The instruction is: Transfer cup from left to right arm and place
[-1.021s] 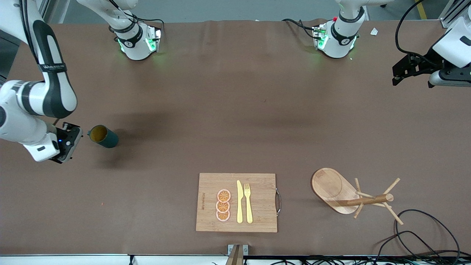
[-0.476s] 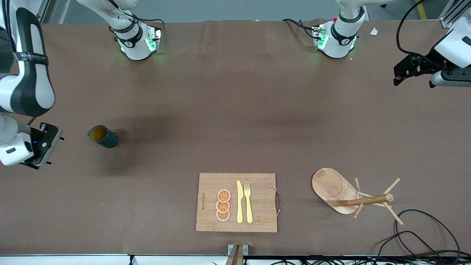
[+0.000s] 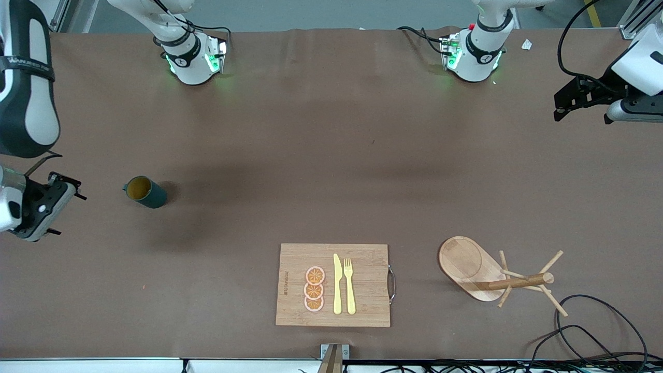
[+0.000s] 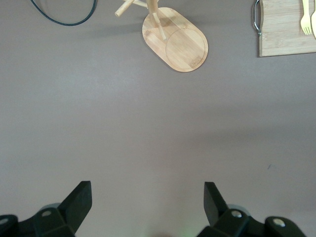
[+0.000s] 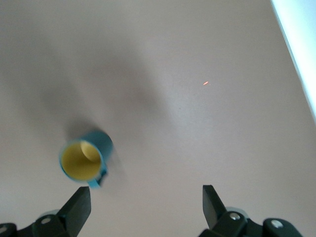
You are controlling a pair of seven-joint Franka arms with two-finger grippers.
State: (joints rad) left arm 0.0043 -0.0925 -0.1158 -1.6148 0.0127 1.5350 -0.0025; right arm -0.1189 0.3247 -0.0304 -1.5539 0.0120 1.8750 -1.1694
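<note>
- You have a brown surface (image 3: 331, 155) filling nearly the whole front frame.
- The cup (image 3: 145, 191) stands on it at middle left of the frame, upright, mustard inside showing.
- A wooden cutting board (image 3: 362, 259) lies at lower centre.
- A wooden peg rack (image 3: 469, 264) sits at lower right, beside the board.
- Black cables (image 3: 595, 331) loop in the lower right corner.
- Both arm bases (image 3: 194, 62) stand along the top edge.
</note>
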